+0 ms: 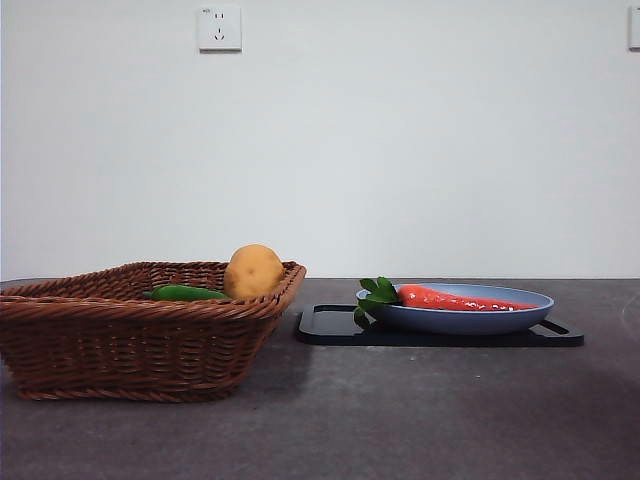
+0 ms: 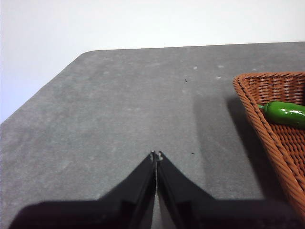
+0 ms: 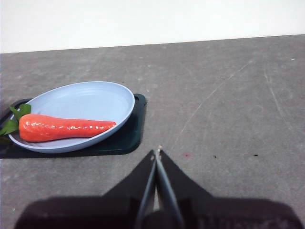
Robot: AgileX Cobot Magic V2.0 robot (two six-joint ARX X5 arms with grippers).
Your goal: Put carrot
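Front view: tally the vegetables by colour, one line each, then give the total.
Red-orange: 1, the carrot lying in the blue plate
Tan: 1, the potato in the wicker basket
Green: 1, the small green vegetable in the basket
Total: 3

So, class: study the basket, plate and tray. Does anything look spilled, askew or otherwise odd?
Nothing stands out. The carrot lies flat in the blue plate, its leaves over the rim, and the plate sits on the black tray. The potato and green vegetable rest in the wicker basket. Nothing is spilled.
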